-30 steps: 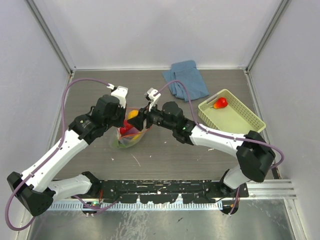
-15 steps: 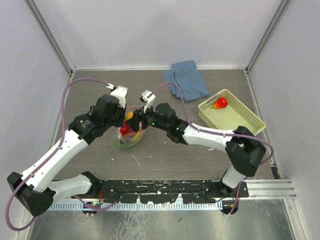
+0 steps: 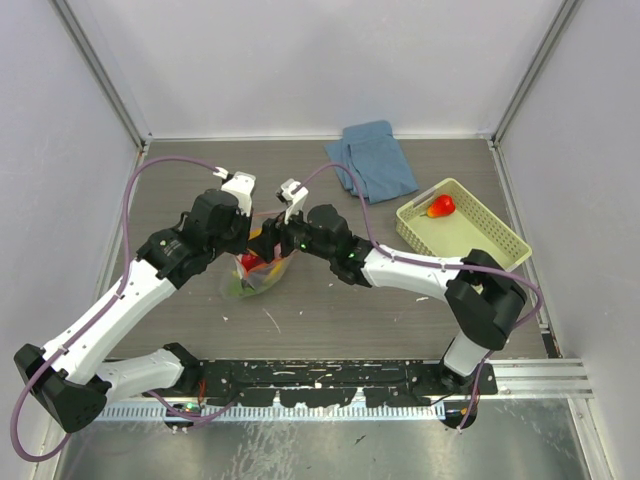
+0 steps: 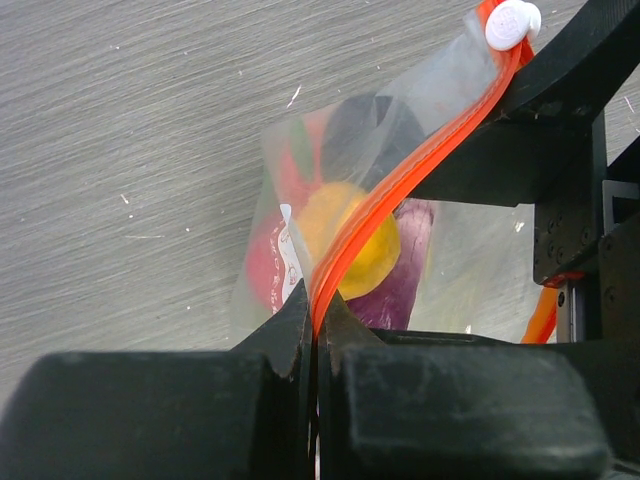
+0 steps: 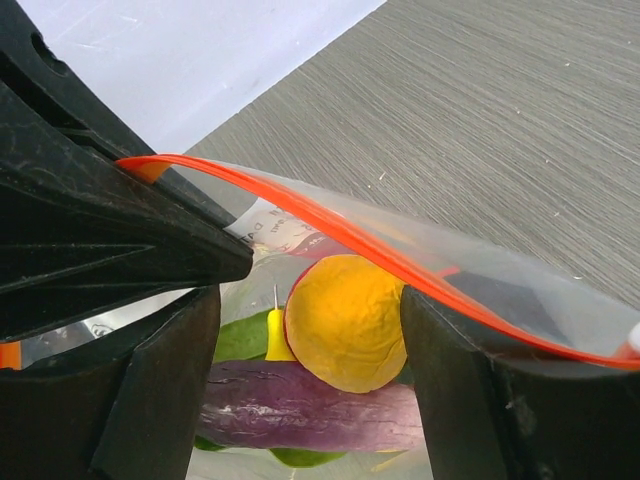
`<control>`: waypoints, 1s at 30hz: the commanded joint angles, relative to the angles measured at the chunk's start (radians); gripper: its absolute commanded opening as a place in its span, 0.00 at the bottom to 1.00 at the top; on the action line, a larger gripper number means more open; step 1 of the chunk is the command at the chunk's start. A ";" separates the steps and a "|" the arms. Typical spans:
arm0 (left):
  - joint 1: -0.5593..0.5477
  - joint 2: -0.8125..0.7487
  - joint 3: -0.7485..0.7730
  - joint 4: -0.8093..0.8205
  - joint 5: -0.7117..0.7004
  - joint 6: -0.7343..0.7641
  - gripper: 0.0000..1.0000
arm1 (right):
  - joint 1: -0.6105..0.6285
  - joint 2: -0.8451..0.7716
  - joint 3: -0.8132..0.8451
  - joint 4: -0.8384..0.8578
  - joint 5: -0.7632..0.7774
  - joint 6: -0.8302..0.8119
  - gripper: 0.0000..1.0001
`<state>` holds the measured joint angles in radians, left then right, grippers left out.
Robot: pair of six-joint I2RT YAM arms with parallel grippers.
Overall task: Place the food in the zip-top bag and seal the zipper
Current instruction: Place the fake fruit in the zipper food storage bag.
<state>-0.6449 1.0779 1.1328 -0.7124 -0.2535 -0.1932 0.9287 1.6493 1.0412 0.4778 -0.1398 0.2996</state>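
The clear zip-top bag (image 3: 256, 281) stands at mid-table, lifted by its mouth. It holds an orange round fruit (image 5: 345, 320), a purple eggplant (image 5: 300, 415), a green leaf (image 5: 238, 338), a banana tip (image 5: 274, 335) and a red fruit (image 4: 262, 270). My left gripper (image 4: 318, 318) is shut on the orange-red zipper (image 4: 400, 175), at the end away from the white slider (image 4: 512, 22). My right gripper (image 5: 310, 305) is open, its fingers (image 5: 165, 390) on either side of the orange fruit under the strip (image 5: 340, 232), with the slider (image 5: 634, 336) by its right finger. One red fruit (image 3: 440, 206) lies in the basket.
The pale yellow-green basket (image 3: 470, 238) sits at the right. A folded blue cloth (image 3: 372, 160) lies at the back, right of centre. Both arms meet over the bag, and the left gripper (image 3: 252, 238) and right gripper (image 3: 273, 240) are nearly touching.
My right gripper has moved left along the bag mouth, closer to the left gripper. The left gripper still holds the zipper in the same place.
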 commanded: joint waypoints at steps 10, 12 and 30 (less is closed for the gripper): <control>0.004 -0.028 0.030 0.047 -0.013 0.003 0.00 | 0.007 -0.203 0.032 -0.101 0.016 -0.080 0.86; 0.004 -0.029 0.029 0.046 -0.016 0.004 0.00 | 0.006 -0.216 0.045 -0.150 0.047 -0.101 0.87; 0.004 -0.030 0.029 0.046 -0.021 0.003 0.00 | -0.309 -0.346 -0.001 -0.474 0.335 -0.079 0.90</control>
<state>-0.6449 1.0779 1.1328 -0.7155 -0.2584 -0.1932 0.7307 1.3437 1.0489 0.0658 0.1482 0.1730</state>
